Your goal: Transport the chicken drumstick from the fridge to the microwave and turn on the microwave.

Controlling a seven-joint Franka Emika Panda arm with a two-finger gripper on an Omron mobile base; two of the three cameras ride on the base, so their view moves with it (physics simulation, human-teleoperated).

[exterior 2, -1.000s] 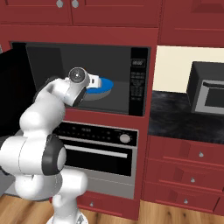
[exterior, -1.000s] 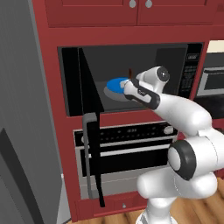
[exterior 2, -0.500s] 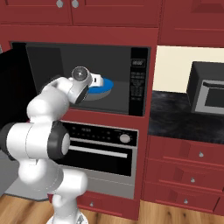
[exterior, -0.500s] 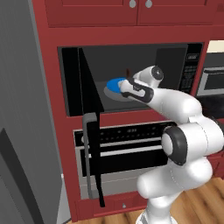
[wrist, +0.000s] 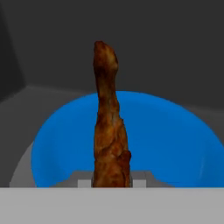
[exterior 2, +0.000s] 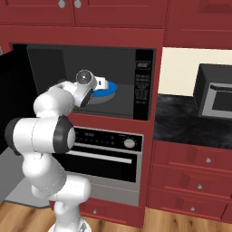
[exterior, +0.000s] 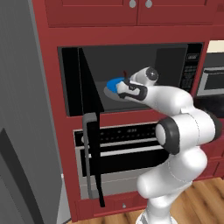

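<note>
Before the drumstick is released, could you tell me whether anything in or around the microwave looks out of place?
Nothing stands out. The gripper is shut on the chicken drumstick, holding it above the blue plate inside the microwave, whose door stands wide open. Nothing looks spilled or damaged.

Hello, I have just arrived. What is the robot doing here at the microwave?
The robot arm reaches into the open microwave. Its gripper is shut on the chicken drumstick and holds it over a blue plate that sits inside the microwave. The drumstick is not yet set down. The microwave door stands wide open, so the microwave cannot yet be turned on.
</note>
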